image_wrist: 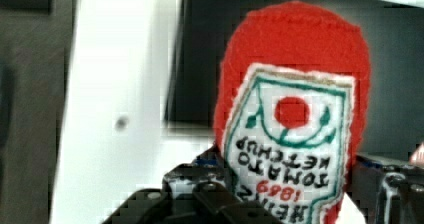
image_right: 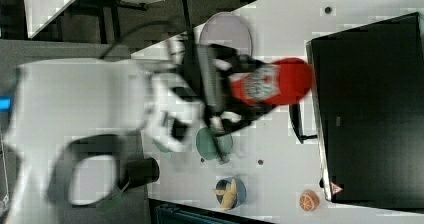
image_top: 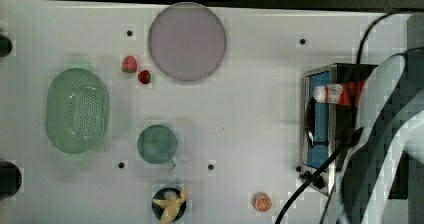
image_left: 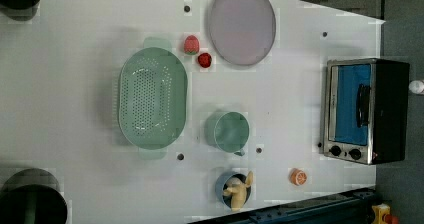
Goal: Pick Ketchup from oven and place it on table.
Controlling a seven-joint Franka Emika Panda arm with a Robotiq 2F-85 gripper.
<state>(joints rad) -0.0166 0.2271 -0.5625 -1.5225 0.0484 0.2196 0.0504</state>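
The Ketchup [image_top: 342,93] is a red bottle with a white cap pointing toward the top view's left, lying level above the oven's [image_top: 320,129] top front edge. In the right view the Ketchup [image_right: 272,84] hangs beside the black oven [image_right: 370,109], clear of the white table [image_top: 250,109]. My gripper [image_right: 222,91] holds its lower half. Up close in the wrist view, the Ketchup label [image_wrist: 290,144] sits between my gripper's [image_wrist: 300,201] dark fingers. The oven's bluish door [image_left: 352,106] stands shut.
On the table lie a purple plate [image_top: 187,41], two strawberries [image_top: 129,64], a green colander [image_top: 76,110], a green cup [image_top: 157,144], a blue bowl with a banana [image_top: 169,204] and an orange half [image_top: 262,202]. A black cable [image_top: 300,189] runs past the oven.
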